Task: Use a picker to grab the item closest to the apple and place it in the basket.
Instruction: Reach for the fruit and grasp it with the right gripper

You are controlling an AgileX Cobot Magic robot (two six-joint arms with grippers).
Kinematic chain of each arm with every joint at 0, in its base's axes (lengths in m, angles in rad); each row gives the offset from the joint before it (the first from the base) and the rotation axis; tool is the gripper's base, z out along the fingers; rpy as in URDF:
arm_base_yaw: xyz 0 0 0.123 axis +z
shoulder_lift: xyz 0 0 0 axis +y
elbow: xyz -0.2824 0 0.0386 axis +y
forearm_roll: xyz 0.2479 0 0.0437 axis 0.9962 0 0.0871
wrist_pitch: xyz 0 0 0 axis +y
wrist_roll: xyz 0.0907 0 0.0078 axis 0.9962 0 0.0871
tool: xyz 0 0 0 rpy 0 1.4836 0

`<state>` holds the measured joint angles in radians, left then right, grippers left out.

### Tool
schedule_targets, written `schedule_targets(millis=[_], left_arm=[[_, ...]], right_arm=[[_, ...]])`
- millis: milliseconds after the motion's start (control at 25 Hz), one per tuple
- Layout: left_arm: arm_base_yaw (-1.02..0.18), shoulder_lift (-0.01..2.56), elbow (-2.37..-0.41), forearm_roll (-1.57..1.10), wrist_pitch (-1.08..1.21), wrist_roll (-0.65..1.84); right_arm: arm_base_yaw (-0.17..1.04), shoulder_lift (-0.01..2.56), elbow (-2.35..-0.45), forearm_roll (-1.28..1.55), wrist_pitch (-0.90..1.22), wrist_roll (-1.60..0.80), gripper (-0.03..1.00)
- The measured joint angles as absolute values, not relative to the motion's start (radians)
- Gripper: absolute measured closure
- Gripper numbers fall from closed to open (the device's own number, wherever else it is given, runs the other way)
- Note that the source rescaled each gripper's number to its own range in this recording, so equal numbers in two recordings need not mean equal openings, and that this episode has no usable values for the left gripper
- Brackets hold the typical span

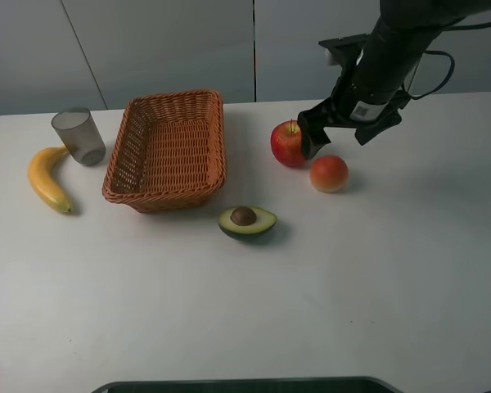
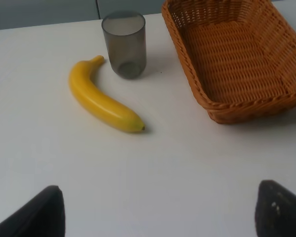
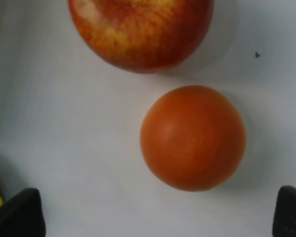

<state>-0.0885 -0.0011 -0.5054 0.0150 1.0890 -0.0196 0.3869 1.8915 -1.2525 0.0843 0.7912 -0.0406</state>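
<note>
Right pincer (image 3: 153,213) spread wide, hovering over orange fruit (image 3: 193,138) beside apple (image 3: 138,29).

Table (image 1: 352,286) bears banana (image 1: 47,178), cup (image 1: 78,137), basket (image 1: 172,151), apple (image 1: 286,144), orange fruit (image 1: 329,173), avocado half (image 1: 247,221).

Light was soft and even, falling from above on the white table (image 1: 376,286) without glare. Short, faint shadows lay just beside the basket (image 1: 168,147) and the avocado half (image 1: 247,221). The exterior view was sharp. The right wrist view was softer, with the apple (image 3: 140,29) slightly blurred.
</note>
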Motion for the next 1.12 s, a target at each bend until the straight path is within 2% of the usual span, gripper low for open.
schedule_targets(millis=[1120], left_arm=[[-0.088,-0.001,-0.505,0.015,1.089,-0.020]], right_arm=[[0.387,2.096,-1.261,-0.025,0.619,0.039,-0.03]])
